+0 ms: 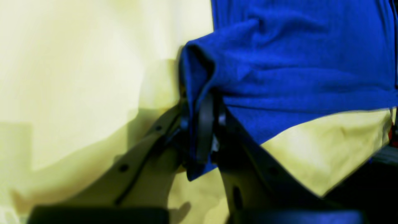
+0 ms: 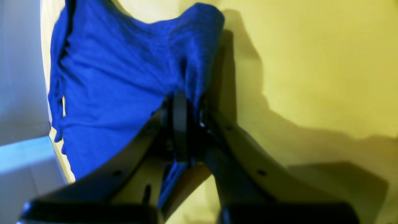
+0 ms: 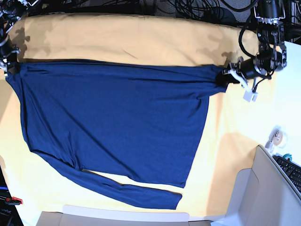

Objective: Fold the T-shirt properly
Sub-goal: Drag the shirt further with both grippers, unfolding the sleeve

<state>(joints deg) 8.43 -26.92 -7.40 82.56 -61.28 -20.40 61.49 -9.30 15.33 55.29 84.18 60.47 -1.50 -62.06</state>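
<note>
While both clamp the T-shirt (image 3: 117, 117) — left tool (image 1: 203, 124), right tool (image 2: 183, 124).

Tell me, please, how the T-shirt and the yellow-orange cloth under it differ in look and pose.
The T-shirt is dark navy; the yellow-orange cloth is pale and warm. The T-shirt is pulled taut along its top edge between the left gripper and the right gripper, both shut on it; the cloth lies ungripped. The T-shirt covers only part of the cloth, which shows all round it. Both are plain, unprinted fabric, but only the cloth lies flat; the T-shirt's top edge is held up off the table.
</note>
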